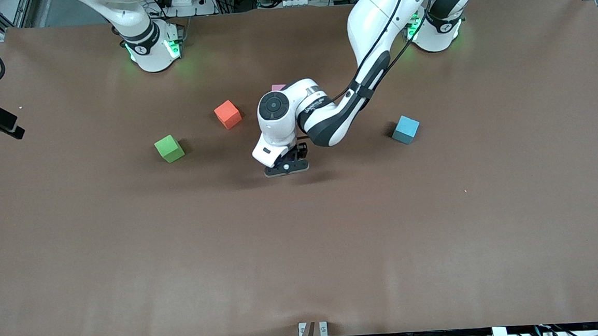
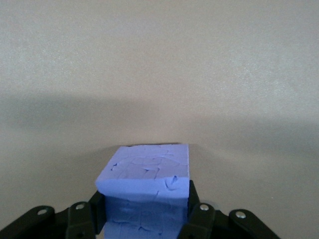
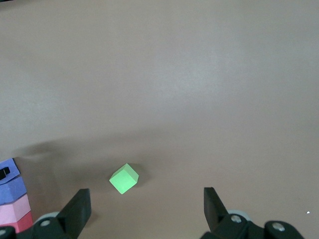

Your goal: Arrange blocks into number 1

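From the front camera, the left arm reaches out from its base, elbow bent, wrist turned down over the middle of the brown table [image 1: 128, 261]; the left gripper [image 1: 286, 169] sits low near the surface, its load hidden beneath the hand. A matte light pink foam cube [image 1: 278, 87] peeks out above the wrist. An orange foam cube [image 1: 227, 114], a green foam cube [image 1: 169, 148] and a light blue foam cube [image 1: 405, 129] lie well apart around it. The right arm waits at its base. In the left wrist view, the black fingers [image 2: 202, 216] pinch a purple foam cube [image 2: 147, 174] at its sides. In the right wrist view, the right gripper [image 3: 147, 206] hangs spread wide above the table, the green cube below it; at the edge purple, pink and red blocks [image 3: 12, 206] sit touching in a row.
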